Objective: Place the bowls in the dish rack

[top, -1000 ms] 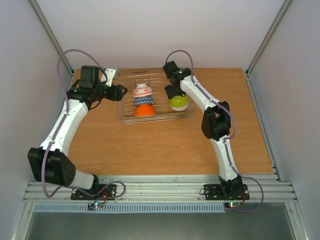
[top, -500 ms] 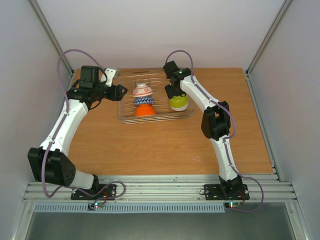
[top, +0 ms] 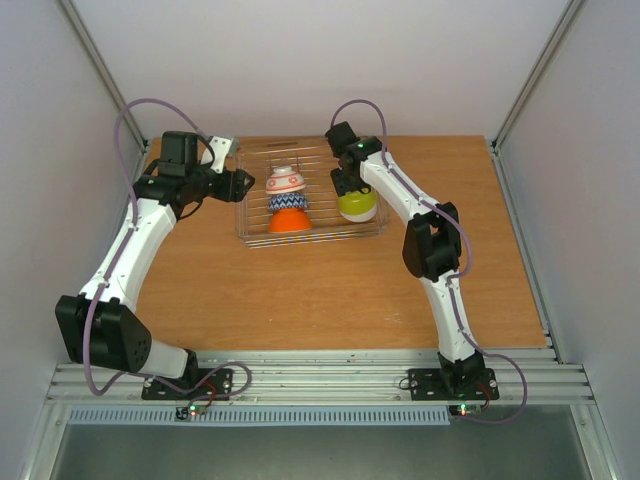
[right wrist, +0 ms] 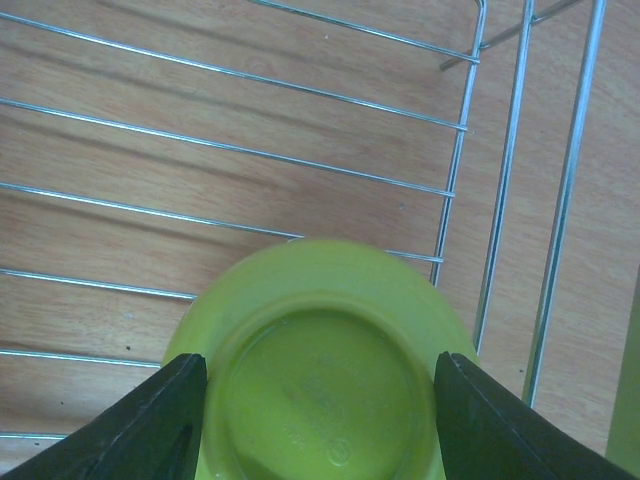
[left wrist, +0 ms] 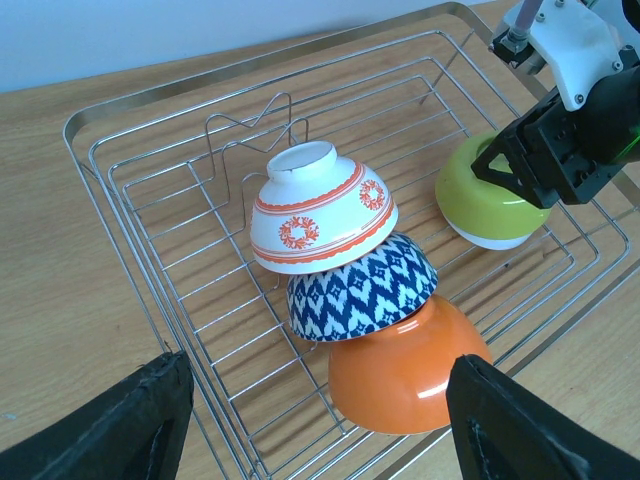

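Bowls, four in view, all lie inside the dish rack [top: 320, 226], which stands at the far middle of the bench [top: 300, 290]. Three of them overlap in a tilted row in the left half of the rack: the white bowl with red pattern [left wrist: 315, 210] farthest, leaning by a wire upright; the blue-and-white bowl [left wrist: 365, 290] against it; the orange bowl [left wrist: 405, 375] nearest, close to the near rim. All three show their undersides. The yellow-green bowl [left wrist: 490, 205] sits apart in the right half, upside down, foot ring uppermost.

The right gripper [top: 345, 185] hangs directly over the yellow-green bowl. Its fingers [right wrist: 140, 420] stand one on each side of the foot ring, their inner edges level with it; whether they press on the bowl or stand clear, I cannot tell.

The left gripper [top: 238, 185] is just beside the left end of the rack, outside it. Its fingers [left wrist: 110, 430] are released, spread wide, grasping nothing.
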### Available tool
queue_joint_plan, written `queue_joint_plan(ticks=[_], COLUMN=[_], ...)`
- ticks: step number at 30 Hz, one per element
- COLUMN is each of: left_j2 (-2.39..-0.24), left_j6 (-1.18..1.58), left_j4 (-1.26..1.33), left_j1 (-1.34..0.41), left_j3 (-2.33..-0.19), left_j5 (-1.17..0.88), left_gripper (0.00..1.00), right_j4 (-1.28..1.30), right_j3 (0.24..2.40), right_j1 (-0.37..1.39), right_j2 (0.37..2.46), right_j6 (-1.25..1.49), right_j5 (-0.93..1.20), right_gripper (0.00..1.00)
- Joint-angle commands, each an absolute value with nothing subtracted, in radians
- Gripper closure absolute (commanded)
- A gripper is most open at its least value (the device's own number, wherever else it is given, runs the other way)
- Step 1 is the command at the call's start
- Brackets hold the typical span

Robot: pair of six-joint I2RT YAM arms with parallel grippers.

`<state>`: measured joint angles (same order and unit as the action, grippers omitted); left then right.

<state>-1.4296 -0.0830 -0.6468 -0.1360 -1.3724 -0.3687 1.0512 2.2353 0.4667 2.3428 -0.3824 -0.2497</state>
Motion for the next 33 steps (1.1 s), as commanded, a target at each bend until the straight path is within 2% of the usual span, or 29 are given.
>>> queue_joint_plan(ticks=[1,6,18,25,33], left_j2=[-1.437,-1.437,-1.439,-1.436,-1.438], left_j6=[-0.095,-0.095,-0.095,-0.095,-0.095], left_j4=[-0.615,-0.615,-0.615,-0.614,-0.612], left_j1=[-0.137,-0.136,-0.137,-0.137,-0.137], left_j3=[-1.365,-1.364,-1.365,-1.366,-1.365], left_j5=[-0.364,-0.362,-0.362,-0.362,-0.364], left_gripper=[0.29,0.29,0.29,0.29,0.29], right_j4=[1.085,1.082,1.103,1.105,1.064], right_j3=[2.209,2.212,2.276,2.276,2.171], right_j1=[0.468,0.468,0.468,0.468,0.472], right_j2=[2.327,2.307,2.277,2.293,2.224], right_j6=[-0.371,-0.372,-0.393,-0.394,-0.377], right_j5=[-0.272,-0.282,-0.287,-0.281,-0.239], right_gripper=[0.75,0.81,0.86,0.95,0.89])
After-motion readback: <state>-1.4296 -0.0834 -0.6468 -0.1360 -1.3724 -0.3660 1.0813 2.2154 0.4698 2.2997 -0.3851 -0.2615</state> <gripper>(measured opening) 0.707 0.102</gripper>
